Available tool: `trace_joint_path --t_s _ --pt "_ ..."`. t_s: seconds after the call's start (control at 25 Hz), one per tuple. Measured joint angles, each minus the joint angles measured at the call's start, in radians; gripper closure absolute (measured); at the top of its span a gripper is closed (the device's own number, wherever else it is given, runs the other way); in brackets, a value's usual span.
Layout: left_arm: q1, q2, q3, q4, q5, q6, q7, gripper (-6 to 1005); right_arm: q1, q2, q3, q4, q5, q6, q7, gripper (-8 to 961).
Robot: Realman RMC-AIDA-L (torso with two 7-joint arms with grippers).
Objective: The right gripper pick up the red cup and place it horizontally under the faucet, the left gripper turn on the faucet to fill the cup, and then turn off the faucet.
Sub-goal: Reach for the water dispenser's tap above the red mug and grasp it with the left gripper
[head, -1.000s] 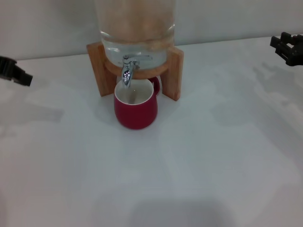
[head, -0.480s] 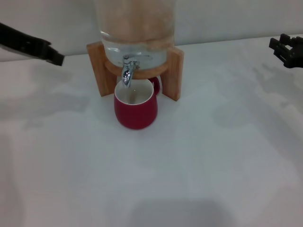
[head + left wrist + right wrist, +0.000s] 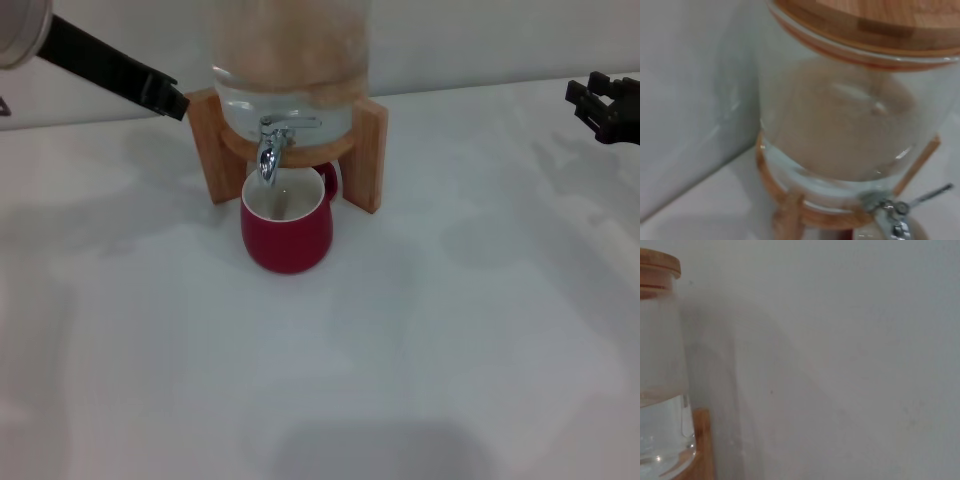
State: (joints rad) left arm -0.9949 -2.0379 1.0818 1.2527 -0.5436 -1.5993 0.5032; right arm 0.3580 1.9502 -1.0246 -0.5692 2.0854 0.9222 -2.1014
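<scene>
A squat red ceramic cup [image 3: 286, 228] stands upright under the chrome faucet [image 3: 268, 153]; the left gripper [image 3: 165, 98], upper left, nears, and the parked right gripper [image 3: 597, 110], far right, jaw states unclear; filling remains.

white table [image 3: 450, 330], red cup [image 3: 287, 232], wooden stand [image 3: 370, 150]

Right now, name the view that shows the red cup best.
The head view: the red cup stands whole and upright under the faucet, handle toward the wooden stand. The left wrist view catches only a sliver of it at its edge; the right wrist view shows none.
</scene>
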Motion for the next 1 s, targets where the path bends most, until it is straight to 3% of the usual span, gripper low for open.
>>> trace_joint_path --t_s 0.48,1.0 --pt "-0.021 -0.029 0.058 0.021 -0.028 0.054 0.033 956 0.003 0.007 0.003 0.0 0.004 -0.022 -0.014 649" --pt "-0.044 -0.038 0.082 -0.021 -0.113 0.057 0.098 956 0.006 0.017 0.026 0.0 0.003 -0.026 -0.038 649"
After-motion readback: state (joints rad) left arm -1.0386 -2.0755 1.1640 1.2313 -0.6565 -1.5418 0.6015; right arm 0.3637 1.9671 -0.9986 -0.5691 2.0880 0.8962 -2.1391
